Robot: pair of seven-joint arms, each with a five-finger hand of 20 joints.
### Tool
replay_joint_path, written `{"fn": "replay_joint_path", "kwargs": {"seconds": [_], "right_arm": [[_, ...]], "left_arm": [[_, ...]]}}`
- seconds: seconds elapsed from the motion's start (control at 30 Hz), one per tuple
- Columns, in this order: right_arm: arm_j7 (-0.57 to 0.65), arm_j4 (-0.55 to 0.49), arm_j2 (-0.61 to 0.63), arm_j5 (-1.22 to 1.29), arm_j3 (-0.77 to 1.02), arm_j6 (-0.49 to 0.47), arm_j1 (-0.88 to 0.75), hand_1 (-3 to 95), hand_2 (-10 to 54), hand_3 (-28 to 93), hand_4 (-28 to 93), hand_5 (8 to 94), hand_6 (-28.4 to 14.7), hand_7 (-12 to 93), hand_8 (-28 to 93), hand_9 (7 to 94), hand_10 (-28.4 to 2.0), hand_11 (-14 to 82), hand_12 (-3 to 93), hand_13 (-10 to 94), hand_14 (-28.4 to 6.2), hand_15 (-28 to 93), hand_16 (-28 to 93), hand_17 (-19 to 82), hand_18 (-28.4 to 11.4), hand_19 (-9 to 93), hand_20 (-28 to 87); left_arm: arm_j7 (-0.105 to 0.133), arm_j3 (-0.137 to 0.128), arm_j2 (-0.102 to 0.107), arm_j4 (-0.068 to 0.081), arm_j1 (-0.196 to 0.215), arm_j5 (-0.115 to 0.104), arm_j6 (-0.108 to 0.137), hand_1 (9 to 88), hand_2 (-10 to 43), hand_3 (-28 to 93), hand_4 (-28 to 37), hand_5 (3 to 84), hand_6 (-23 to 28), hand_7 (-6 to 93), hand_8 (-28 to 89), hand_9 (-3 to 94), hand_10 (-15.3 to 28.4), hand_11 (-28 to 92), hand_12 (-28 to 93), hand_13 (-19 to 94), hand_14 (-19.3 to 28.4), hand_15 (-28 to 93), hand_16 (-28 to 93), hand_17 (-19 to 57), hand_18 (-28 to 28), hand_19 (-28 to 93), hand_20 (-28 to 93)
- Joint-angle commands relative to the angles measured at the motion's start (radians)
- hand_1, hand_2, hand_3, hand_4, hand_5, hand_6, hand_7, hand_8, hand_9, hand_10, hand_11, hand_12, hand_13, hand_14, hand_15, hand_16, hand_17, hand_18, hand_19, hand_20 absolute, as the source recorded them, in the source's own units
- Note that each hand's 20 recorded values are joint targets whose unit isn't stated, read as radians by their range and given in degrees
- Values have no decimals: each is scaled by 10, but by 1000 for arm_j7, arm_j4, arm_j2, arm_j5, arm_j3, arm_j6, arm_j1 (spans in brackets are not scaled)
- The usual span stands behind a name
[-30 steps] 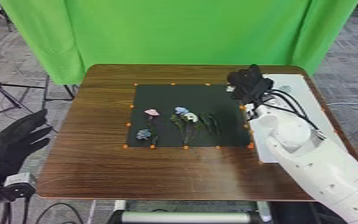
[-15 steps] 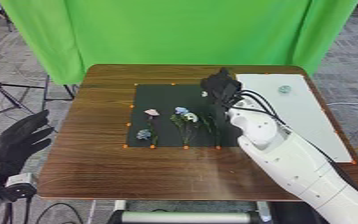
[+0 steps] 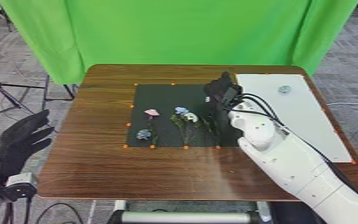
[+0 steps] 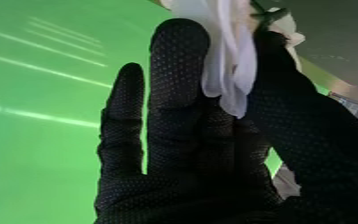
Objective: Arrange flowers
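Observation:
My right hand (image 3: pixel 222 90) is over the right part of the dark mat (image 3: pixel 162 95), with a bit of white at its left edge. In the right wrist view, a white flower (image 4: pixel 233 65) is pinched between the thumb and fingers of that hand (image 4: pixel 193 165). On the mat lie a pink flower (image 3: pixel 151 112), a light blue one (image 3: pixel 182 110), a white one (image 3: pixel 190 117) and a blue one (image 3: pixel 143 134) lower down, with green stems. My left hand (image 3: pixel 17 142) is left of the table, its fingers straight.
A white board (image 3: pixel 313 120) lies on the right side of the table (image 3: pixel 87 165), with a small pale green piece (image 3: pixel 285 89) near its far end. Orange markers line the mat's edges. A green curtain (image 3: pixel 193 35) hangs behind the table.
My right hand has moved left from the white board's edge to over the mat, uncovering more of the board. The left hand has stayed still.

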Motion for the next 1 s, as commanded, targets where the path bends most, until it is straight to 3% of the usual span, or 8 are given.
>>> {"fn": "replay_joint_path", "kwargs": {"seconds": [0.03, 0.3, 0.53, 0.6, 0.67, 1.0], "right_arm": [[-9, -21, -14, -9, -3, 9, -7, 418, -95, 842, -282, 579, 41, 583, 5, 779, -48, 194, 487, 739, 3, 464, 384, 216, -143, 646, 398], [-7, -38, 13, -29, 0, -67, -24, 397, -95, 838, -283, 558, 39, 580, -2, 743, -48, 197, 484, 711, -2, 472, 373, 199, -147, 638, 399], [-33, -62, 25, -34, 21, -142, -36, 340, -95, 850, -283, 534, 35, 533, -14, 657, -65, 335, 329, 671, -20, 511, 282, 171, -155, 624, 407], [-39, -70, 29, -20, 32, -139, -42, 306, -95, 867, -283, 527, 36, 502, -45, 630, -73, 372, 283, 657, -24, 524, 260, 160, -159, 621, 411], [-41, -79, 32, -24, 42, -136, -46, 263, -95, 881, -283, 514, 33, 490, -198, 609, -78, 377, 265, 644, -30, 532, 250, 150, -163, 618, 416], [30, -126, 46, 103, 108, -43, -50, 168, -85, 873, -282, 402, -12, 393, -180, 489, -110, 323, 255, 616, -50, 531, 232, 127, -181, 622, 426]], "left_arm": [[-7, 4, 1, 4, -1, -1, -4, 226, -34, 709, -283, 233, 9, 222, -107, 179, 89, 156, 182, 151, 117, 230, 33, -92, 190, 399, 65], [-9, 0, 4, 5, 2, -2, -5, 226, -34, 709, -283, 232, 8, 222, -106, 180, 88, 155, 182, 151, 117, 229, 34, -92, 190, 397, 65], [-11, -1, 6, 6, 2, -2, -9, 226, -33, 708, -283, 232, 9, 219, -106, 180, 88, 154, 182, 150, 117, 229, 34, -92, 189, 397, 65], [-9, -2, 6, 5, 3, -3, -7, 226, -33, 708, -283, 233, 9, 217, -105, 180, 88, 152, 183, 150, 117, 228, 34, -92, 190, 397, 66], [-11, -3, 5, 5, 4, -3, -6, 227, -32, 706, -283, 233, 9, 215, -104, 180, 88, 151, 183, 151, 116, 227, 34, -92, 190, 397, 66], [-12, -4, 5, 7, 1, -2, -11, 226, -33, 708, -283, 233, 9, 216, -103, 180, 87, 148, 186, 151, 117, 226, 35, -91, 190, 397, 66]]}}
